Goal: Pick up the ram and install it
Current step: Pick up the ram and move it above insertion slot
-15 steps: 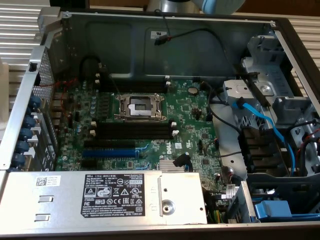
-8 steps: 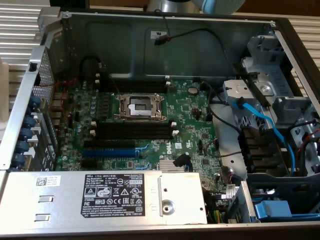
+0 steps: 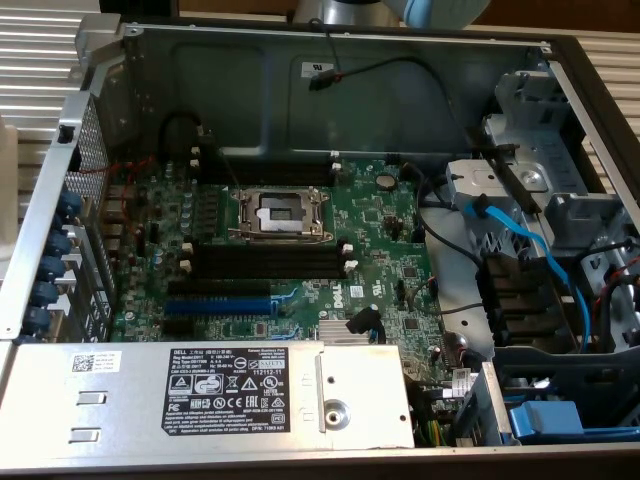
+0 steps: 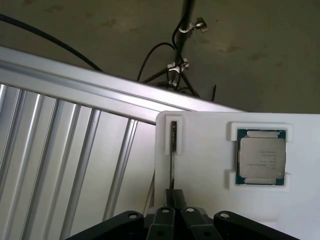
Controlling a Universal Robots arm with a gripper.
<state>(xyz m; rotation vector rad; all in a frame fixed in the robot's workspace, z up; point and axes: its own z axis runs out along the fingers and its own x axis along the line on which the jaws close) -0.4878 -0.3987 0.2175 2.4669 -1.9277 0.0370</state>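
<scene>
The ram (image 4: 173, 145) stands on its edge in a narrow slot of a white tray (image 4: 205, 200), so I see it as a thin dark strip. My gripper (image 4: 173, 197) is at the strip's near end with its black fingers (image 4: 165, 216) shut on nothing. The ram still sits in the tray slot. In the exterior view the open computer case shows the green motherboard (image 3: 380, 225). Its long black slots (image 3: 268, 262) with white end clips hold nothing. Part of my arm (image 3: 350, 10) shows at the far edge above the case.
A square processor chip (image 4: 261, 157) lies in a second tray recess beside the ram. The tray rests on a ribbed metal table (image 4: 60, 150). Inside the case are an open processor socket (image 3: 280, 212), a blue slot (image 3: 218, 303), a grey power supply (image 3: 220, 390) and blue cables (image 3: 520, 245).
</scene>
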